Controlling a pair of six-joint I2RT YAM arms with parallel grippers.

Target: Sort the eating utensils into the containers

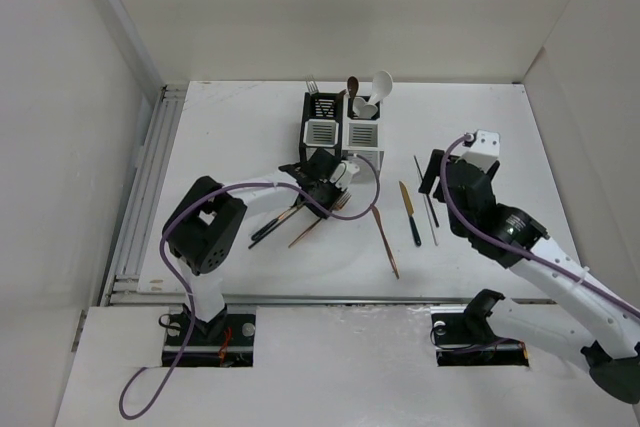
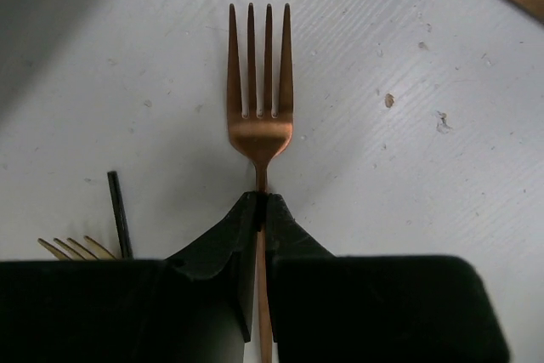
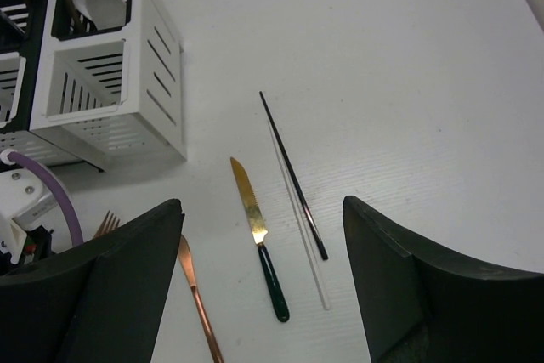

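Left gripper [image 2: 262, 203]: clamped on copper fork [image 2: 259, 125] at neck
Fork axis: in line with gripper, tines pointing away
Right gripper [image 3: 262, 208]: spread wide above dark-handled knife [image 3: 259, 235], blade far

A copper fork [image 2: 260, 116] is clamped by its neck in the left gripper [image 2: 262, 206], tines forward. A dark-handled knife [image 3: 259, 240] lies flat ahead of the right gripper [image 3: 260, 210].

The left arm [image 1: 205, 232] and right arm [image 1: 540, 252] are built alike, with white tubular links joined by blocky black joint housings. A thin purple cable [image 3: 61, 201] trails along the left arm and another [image 1: 444, 179] along the right. The left fingers [image 2: 212, 261] and right fingers [image 3: 93, 286] are matte black and wedge-shaped.
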